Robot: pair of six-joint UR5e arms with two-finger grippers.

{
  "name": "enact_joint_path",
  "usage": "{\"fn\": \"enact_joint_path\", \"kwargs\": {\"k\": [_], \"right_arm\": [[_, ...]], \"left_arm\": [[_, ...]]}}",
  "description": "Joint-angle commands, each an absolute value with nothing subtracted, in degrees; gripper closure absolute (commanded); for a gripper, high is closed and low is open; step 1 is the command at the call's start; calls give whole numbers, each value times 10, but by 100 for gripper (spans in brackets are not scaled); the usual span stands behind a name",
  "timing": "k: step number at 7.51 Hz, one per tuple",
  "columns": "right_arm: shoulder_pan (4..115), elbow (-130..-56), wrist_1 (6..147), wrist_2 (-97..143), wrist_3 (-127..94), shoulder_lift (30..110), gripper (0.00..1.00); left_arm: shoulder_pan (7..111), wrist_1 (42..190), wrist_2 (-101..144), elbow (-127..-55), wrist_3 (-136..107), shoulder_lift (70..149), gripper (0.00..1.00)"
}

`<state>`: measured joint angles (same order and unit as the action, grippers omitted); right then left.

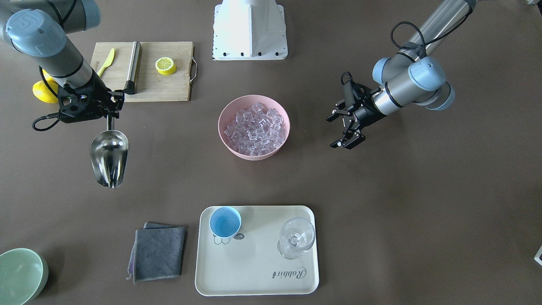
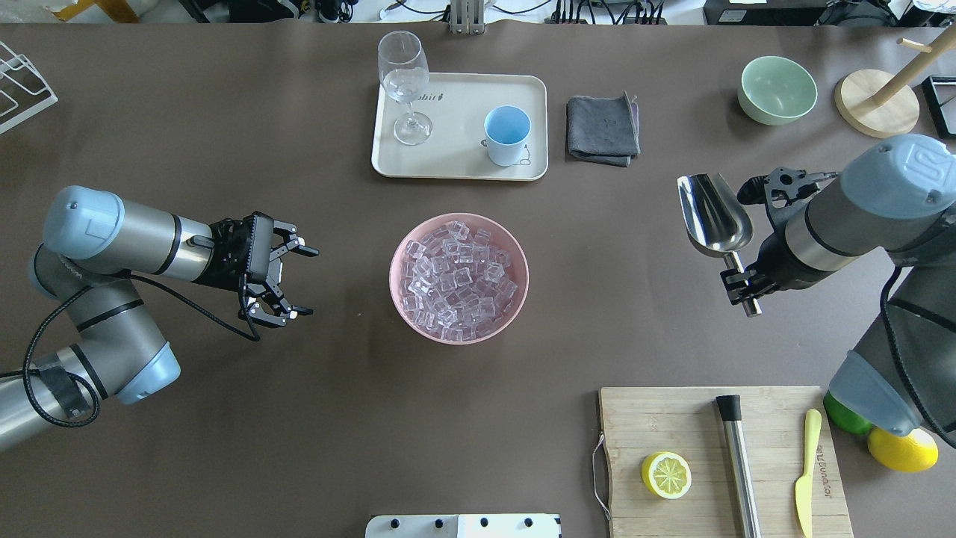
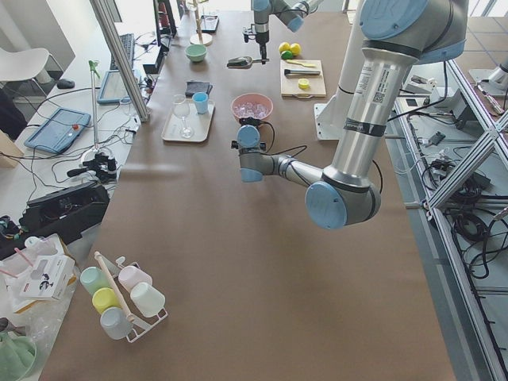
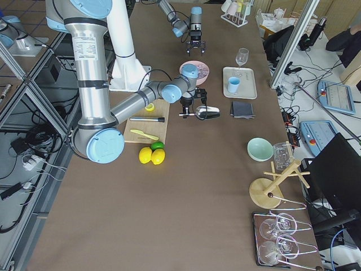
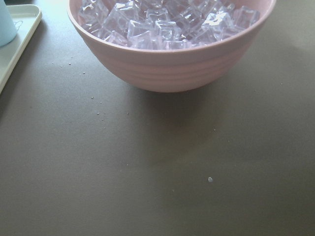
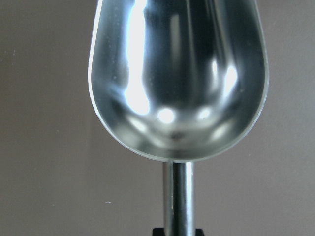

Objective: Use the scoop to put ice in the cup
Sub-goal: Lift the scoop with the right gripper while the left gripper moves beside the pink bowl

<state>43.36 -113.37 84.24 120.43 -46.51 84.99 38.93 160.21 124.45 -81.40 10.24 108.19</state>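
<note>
The ice (image 1: 254,127) is a heap of clear cubes in a pink bowl (image 1: 221,123) at mid-table, also in the overhead view (image 2: 457,276) and close up in the left wrist view (image 5: 162,19). My right gripper (image 1: 111,105) is shut on the rod handle of the steel scoop (image 1: 109,157), held empty above the table to the bowl's side (image 2: 715,213); its trough fills the right wrist view (image 6: 179,73). My left gripper (image 1: 334,132) is open and empty on the bowl's other side (image 2: 308,282). The light-blue cup (image 1: 225,222) stands empty on a cream tray (image 1: 254,271).
A clear stemmed glass (image 1: 296,238) stands on the tray too. A grey cloth (image 1: 159,252) and a pale green bowl (image 1: 19,275) lie beside the tray. A wooden board (image 1: 165,87) holds a lemon half, a steel cylinder and a yellow knife.
</note>
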Motion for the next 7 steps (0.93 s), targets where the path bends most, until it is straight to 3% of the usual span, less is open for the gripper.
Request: {"fn": "enact_joint_path", "kwargs": {"k": [1,3,7], "right_arm": [[539,-1152,928,1198,-202,839,100],[555,-1159,954,1195,-157,832,100],[555,-1193,1219,1185,69,718,100]], "left_arm": [[396,1607,1244,-802,101,1109,2],[402,1568,1249,-802,102,1135,2],[375,1559,1250,-803,98,1147,2]]}}
